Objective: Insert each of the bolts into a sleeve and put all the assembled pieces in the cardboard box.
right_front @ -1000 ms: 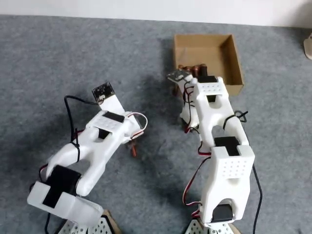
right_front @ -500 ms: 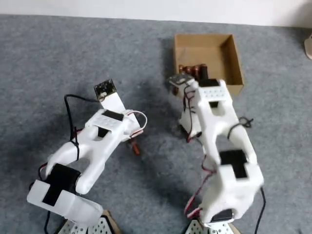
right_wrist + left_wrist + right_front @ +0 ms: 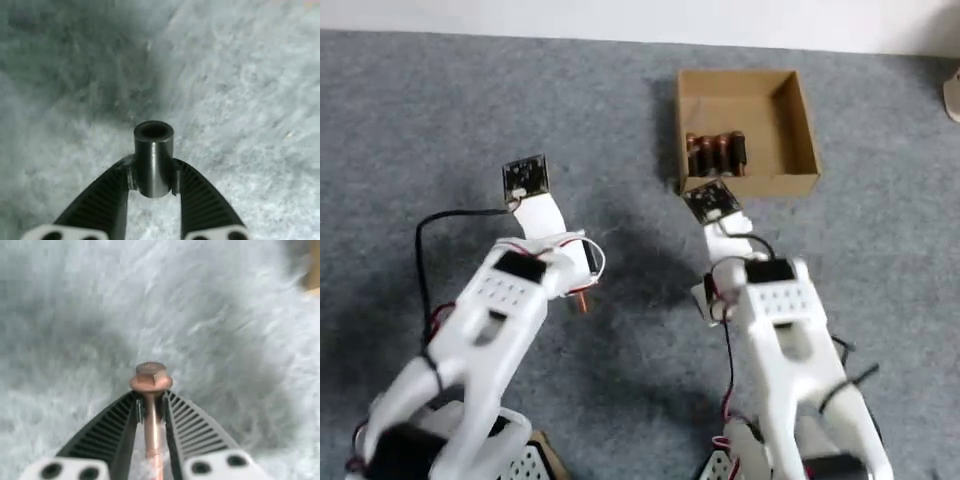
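Seen from above, the left arm (image 3: 500,300) hides most of the bolt (image 3: 151,377); only a copper tip shows mid-frame. In the left wrist view, the left jaws are closed on its shank behind the hex head, and the far end is cut off at the frame edge. The right jaws clamp the dark sleeve (image 3: 153,160), its bore showing. Four assembled pieces (image 3: 715,153) lie in the cardboard box (image 3: 798,110), upper right.

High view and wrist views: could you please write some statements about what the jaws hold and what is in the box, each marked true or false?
The left arm's jaws are shut on a copper-coloured hex-head metal bolt. True.
The right arm's jaws are empty. False: they grip a dark hollow metal sleeve.
The open brown cardboard box is empty. False: a row of assembled pieces lies inside.
The bolt is not yet in the sleeve. True.
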You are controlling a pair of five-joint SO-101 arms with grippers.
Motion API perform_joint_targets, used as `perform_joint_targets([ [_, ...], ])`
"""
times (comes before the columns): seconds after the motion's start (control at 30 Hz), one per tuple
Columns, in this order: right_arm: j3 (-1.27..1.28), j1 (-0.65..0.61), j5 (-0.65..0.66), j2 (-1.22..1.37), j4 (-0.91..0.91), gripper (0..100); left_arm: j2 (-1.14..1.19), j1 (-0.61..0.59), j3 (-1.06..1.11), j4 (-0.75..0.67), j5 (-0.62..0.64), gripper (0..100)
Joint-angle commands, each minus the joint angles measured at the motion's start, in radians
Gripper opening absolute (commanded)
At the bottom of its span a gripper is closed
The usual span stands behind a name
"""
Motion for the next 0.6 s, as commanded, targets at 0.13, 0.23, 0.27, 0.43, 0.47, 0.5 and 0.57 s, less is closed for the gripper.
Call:
perform_joint_targets([
  [0.13, 0.099, -0.059, -0.014, -0.292, -0.240, 0.5, -0.232, 0.024, 0.094, -0.201, -0.069, 1],
  [0.23, 0.225, -0.094, -0.014, -0.384, -0.458, 0.5, -0.291, 0.025, 0.131, -0.290, -0.069, 1],
  [0.27, 0.274, -0.105, -0.014, -0.415, -0.530, 0.5, -0.309, 0.025, 0.145, -0.324, -0.069, 1],
  [0.43, 0.509, -0.117, -0.021, -0.573, -0.794, 0.5, -0.414, 0.025, 0.208, -0.470, -0.063, 1],
  [0.47, 0.553, -0.117, -0.023, -0.604, -0.832, 0.5, -0.437, 0.025, 0.222, -0.502, -0.063, 1],
  [0.5, 0.595, -0.117, -0.032, -0.636, -0.866, 0.5, -0.460, 0.025, 0.236, -0.539, -0.063, 1],
  [0.57, 0.665, -0.117, -0.080, -0.707, -0.906, 0.5, -0.504, 0.025, 0.262, -0.623, -0.063, 1],
])
